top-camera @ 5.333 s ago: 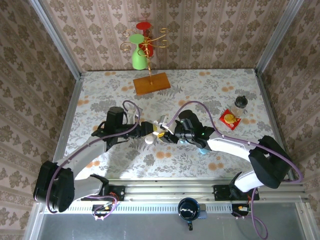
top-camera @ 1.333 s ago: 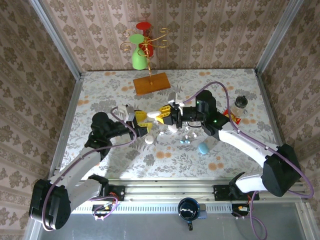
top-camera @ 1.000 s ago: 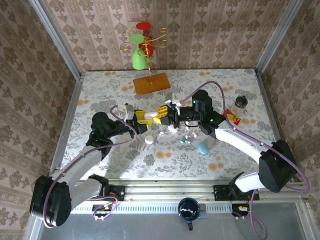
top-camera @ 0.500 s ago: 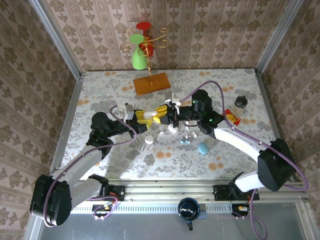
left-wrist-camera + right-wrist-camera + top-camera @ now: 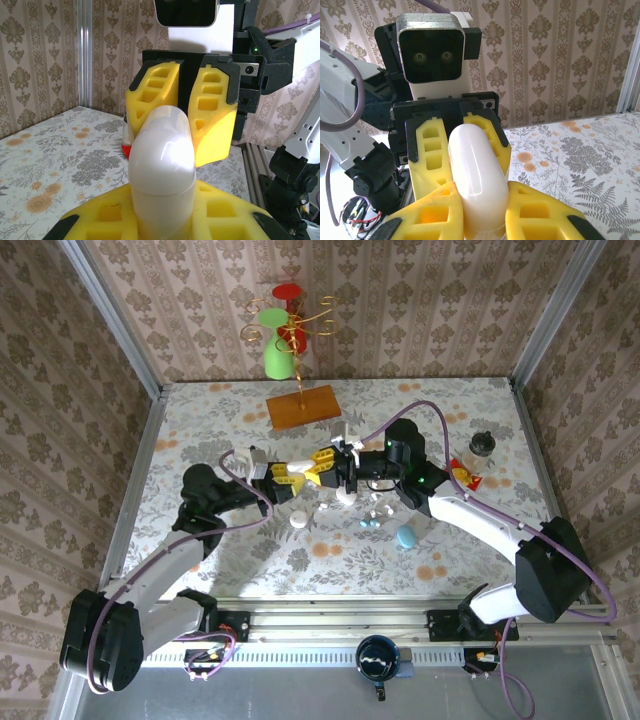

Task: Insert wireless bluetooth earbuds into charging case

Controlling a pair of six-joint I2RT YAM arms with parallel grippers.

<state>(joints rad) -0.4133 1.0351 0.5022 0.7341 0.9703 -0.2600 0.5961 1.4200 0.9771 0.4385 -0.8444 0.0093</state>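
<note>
Both arms meet nose to nose in mid-air over the floral-cloth table. The white glossy pebble-shaped charging case sits between them.

- **Left gripper**: yellow jaws clamped on one end of the case.
- **Right gripper**: yellow fingers hug the other end on both sides. Can't tell whether they press or just sit slack around it.
- **Case:** lid looks closed; a seam shows, no gap.
- **Earbuds:** the small pale-blue glossy earbuds lie on the cloth beside the right forearm. Small white bits next to them are likely buds too. A pale-blue pebble-shaped case lies close by.

My read: this is the case-handling step, either a handover or prising the lid. Nothing is inserted.

Next move: one gripper needs a sole firm hold with the lid side free. The other has to flip the lid without squeezing it shut. The shell is glossy, so it will likely slip. After that, go down for a bud.
</note>
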